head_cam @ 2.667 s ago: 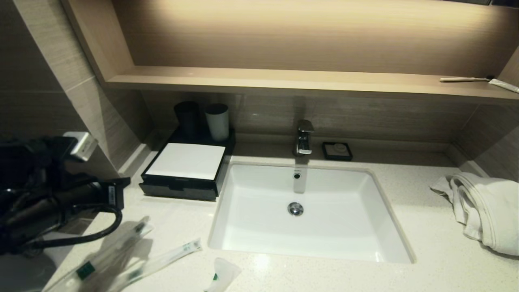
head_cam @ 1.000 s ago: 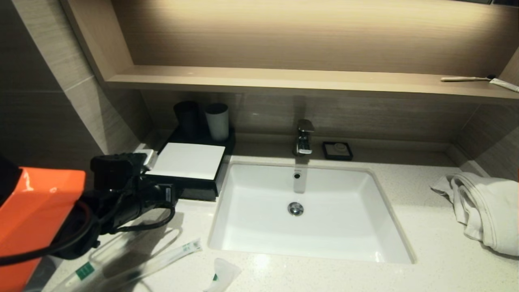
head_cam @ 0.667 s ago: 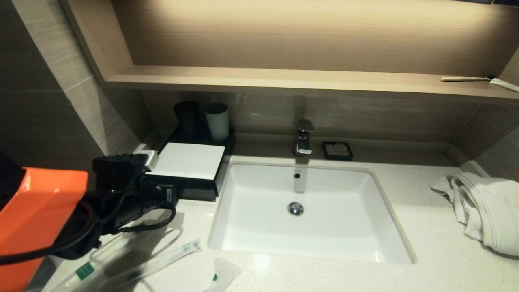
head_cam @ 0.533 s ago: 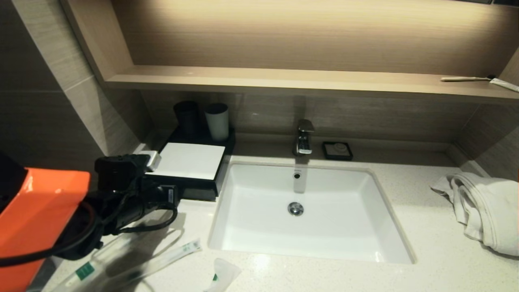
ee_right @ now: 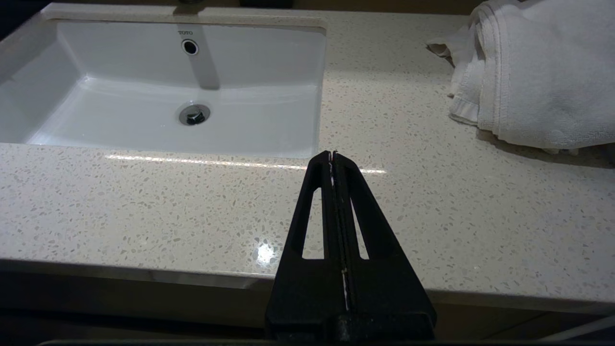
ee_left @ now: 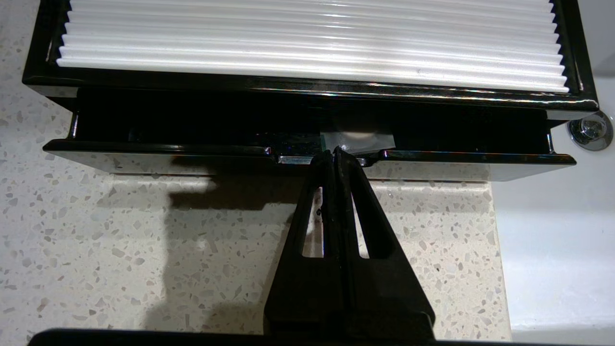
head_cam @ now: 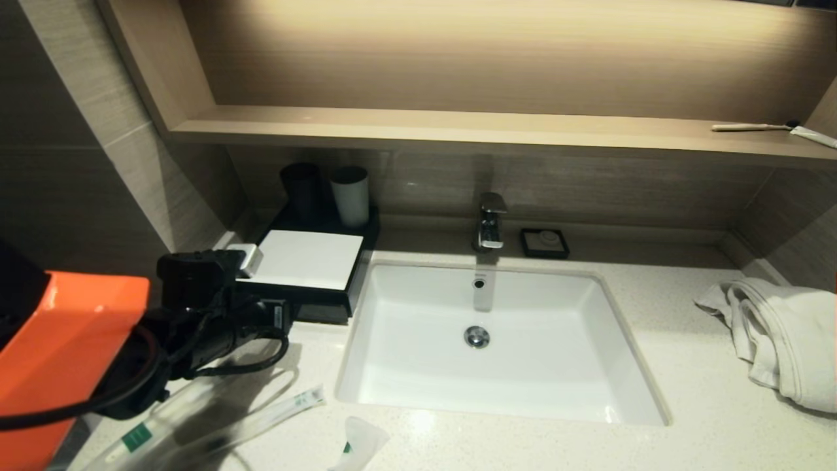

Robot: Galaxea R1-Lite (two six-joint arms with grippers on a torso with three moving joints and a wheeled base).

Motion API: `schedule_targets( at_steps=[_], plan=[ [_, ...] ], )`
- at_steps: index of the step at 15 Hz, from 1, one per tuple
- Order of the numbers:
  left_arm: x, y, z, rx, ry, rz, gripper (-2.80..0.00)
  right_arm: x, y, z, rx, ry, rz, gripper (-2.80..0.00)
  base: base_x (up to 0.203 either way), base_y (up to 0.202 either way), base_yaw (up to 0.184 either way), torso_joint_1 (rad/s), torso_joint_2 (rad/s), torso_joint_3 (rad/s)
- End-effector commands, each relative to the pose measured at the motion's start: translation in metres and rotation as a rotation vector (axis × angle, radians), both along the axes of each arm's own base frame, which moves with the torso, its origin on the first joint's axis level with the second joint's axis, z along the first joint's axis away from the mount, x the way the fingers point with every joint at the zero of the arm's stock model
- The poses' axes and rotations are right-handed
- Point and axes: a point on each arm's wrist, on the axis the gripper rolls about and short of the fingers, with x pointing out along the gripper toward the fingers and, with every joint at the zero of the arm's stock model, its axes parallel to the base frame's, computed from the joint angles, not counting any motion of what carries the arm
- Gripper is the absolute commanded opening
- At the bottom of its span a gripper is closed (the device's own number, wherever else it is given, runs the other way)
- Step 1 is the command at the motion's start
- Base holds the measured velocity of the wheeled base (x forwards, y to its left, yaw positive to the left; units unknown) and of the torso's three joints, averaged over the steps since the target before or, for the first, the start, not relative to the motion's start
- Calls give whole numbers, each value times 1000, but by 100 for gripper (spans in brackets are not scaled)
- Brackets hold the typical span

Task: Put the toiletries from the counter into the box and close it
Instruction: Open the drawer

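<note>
Left wrist view: left gripper (ee_left: 335,154), fingers pressed together, tip at drawer front (ee_left: 192,154) of box (ee_left: 312,86), prob. to push/hook it; right gripper (ee_right: 332,156) fingers together, idle above table (ee_right: 144,206).

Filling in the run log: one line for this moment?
left gripper: shut, tips at front lip of box drawer | drawer: slightly open | packets: on counter | right gripper: shut, idle above counter
</note>
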Motion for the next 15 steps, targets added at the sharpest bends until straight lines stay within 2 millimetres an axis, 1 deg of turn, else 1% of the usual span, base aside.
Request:
schedule_targets(
  at_steps=[1, 9, 15],
  plan=[
    [2, 0, -1, 0, -2, 1, -280, 0, 0, 0, 0, 0, 1, -280, 0, 0, 0, 0, 0, 0],
    [5, -1, -6, 3, 1, 4, -280, 0, 0, 0, 0, 0, 1, -280, 0, 0, 0, 0, 0, 0],
    [7, -1, -5, 3, -9, 3, -280, 0, 0, 0, 0, 0, 1, -280, 0, 0, 0, 0, 0, 0]
  ],
)
